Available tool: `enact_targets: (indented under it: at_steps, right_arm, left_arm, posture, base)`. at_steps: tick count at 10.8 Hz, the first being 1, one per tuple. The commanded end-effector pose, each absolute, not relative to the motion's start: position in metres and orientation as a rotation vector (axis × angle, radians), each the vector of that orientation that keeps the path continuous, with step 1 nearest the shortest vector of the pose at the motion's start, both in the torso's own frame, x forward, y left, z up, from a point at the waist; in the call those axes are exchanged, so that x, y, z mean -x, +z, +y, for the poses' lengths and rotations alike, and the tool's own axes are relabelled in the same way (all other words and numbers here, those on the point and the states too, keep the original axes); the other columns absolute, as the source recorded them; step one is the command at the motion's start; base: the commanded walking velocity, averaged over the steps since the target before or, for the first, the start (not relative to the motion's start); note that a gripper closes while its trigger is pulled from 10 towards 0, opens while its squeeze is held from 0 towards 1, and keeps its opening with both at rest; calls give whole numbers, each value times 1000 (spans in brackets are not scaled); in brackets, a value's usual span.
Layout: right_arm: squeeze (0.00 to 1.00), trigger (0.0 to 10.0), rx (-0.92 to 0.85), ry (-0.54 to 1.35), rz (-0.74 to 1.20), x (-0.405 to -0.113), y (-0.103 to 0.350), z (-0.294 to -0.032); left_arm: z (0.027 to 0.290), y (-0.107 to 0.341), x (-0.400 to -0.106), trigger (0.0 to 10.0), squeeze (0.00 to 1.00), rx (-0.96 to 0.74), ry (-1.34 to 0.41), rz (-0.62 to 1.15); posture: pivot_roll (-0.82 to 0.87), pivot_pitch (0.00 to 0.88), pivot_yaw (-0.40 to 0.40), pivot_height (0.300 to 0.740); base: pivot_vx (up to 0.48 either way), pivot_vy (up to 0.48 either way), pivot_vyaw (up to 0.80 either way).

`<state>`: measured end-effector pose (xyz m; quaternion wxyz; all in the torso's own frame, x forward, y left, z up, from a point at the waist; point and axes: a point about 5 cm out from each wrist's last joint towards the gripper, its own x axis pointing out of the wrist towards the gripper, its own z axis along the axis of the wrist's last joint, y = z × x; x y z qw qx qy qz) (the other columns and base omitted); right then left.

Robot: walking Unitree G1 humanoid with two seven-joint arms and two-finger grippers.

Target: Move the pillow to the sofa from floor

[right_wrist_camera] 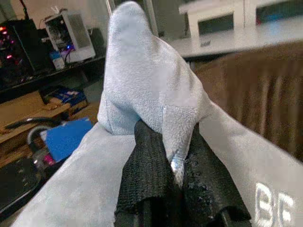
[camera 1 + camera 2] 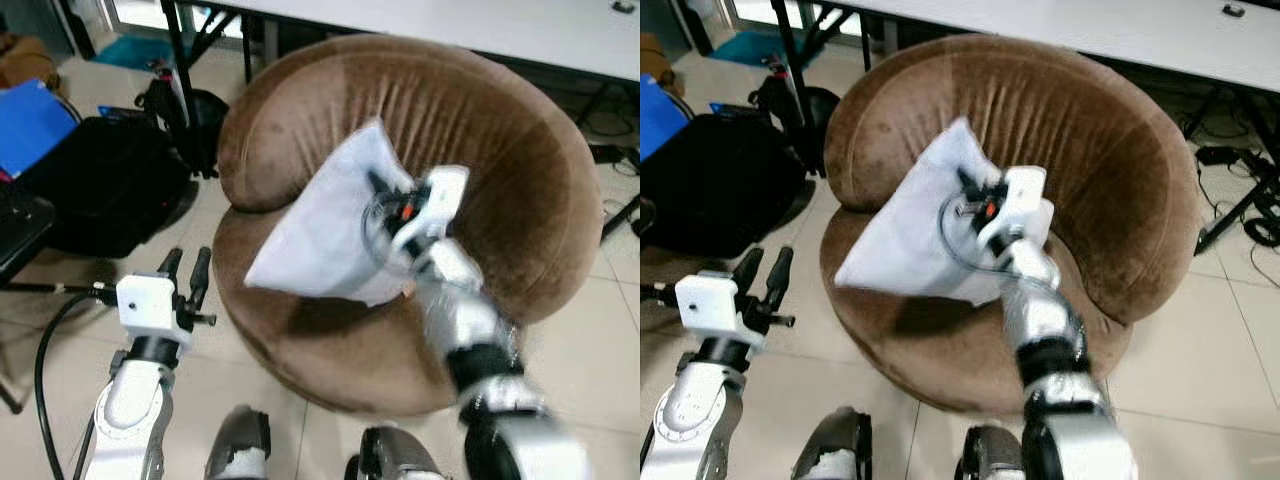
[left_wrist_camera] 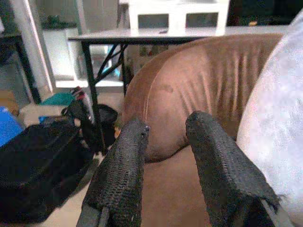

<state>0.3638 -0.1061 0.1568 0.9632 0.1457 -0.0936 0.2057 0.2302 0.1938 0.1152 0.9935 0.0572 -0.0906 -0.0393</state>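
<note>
A pale grey-blue pillow (image 2: 325, 235) hangs tilted over the seat of the round brown sofa chair (image 2: 500, 140), its shadow falling on the cushion below. My right gripper (image 2: 385, 192) is shut on a fold near the pillow's upper corner; the right wrist view has the fabric (image 1: 142, 90) pinched between the black fingers (image 1: 151, 165). My left gripper (image 2: 187, 268) is low at the sofa's left front, open, holding nothing. Its two fingers (image 3: 123, 165) point at the sofa's backrest (image 3: 199, 90), with the pillow's edge (image 3: 274, 127) beside them.
A black bag (image 2: 105, 185) and a blue folder (image 2: 30, 120) lie on the tiled floor left of the sofa. A white table (image 2: 520, 25) with black legs stands behind it. Cables (image 2: 1240, 190) trail on the floor at the right.
</note>
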Motion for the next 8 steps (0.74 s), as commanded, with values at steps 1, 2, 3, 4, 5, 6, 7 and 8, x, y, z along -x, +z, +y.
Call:
enact_targets:
  at_steps: [1, 2, 3, 4, 5, 6, 7, 8]
  right_arm:
    - [0, 10000, -298, 409, -251, -368, 171, -114]
    - [0, 10000, -255, 440, -277, -371, 180, -114]
    - [0, 10000, -167, 470, -325, -377, 199, -117]
    - [0, 10000, -90, 467, -367, -388, 225, -129]
    - [0, 10000, -30, 481, -371, -392, 234, -135]
    - [0, 10000, 16, 488, -371, -394, 241, -141]
    - [0, 10000, 87, 490, -392, -399, 262, -156]
    - [0, 10000, 130, 478, -404, -402, 276, -167]
  left_arm:
    - [188, 116, -228, 10000, 0, -123, -122, -191]
    - [186, 114, -226, 10000, 0, -131, -144, -177]
    - [186, 112, -224, 10000, 0, -132, -140, -164]
    - [187, 110, -221, 10000, 0, -132, -137, -154]
    - [187, 110, -220, 10000, 0, -133, -137, -151]
    - [188, 110, -218, 10000, 0, -133, -137, -150]
    - [188, 109, -216, 10000, 0, -133, -132, -147]
    - [189, 109, -214, 10000, 0, -131, -129, -145]
  posture:
    - [138, 130, -81, 675]
    - [143, 131, -84, 675]
    - [148, 133, -87, 675]
    - [152, 137, -92, 675]
    - [155, 139, -94, 675]
    - [158, 144, -98, 675]
    - [160, 151, -102, 675]
    - [162, 156, -104, 675]
  base:
    - [0, 0, 0]
    - [0, 0, 0]
    - [0, 0, 0]
    - [0, 0, 0]
    - [0, 0, 0]
    - [0, 0, 0]
    - [0, 0, 0]
    - [0, 0, 0]
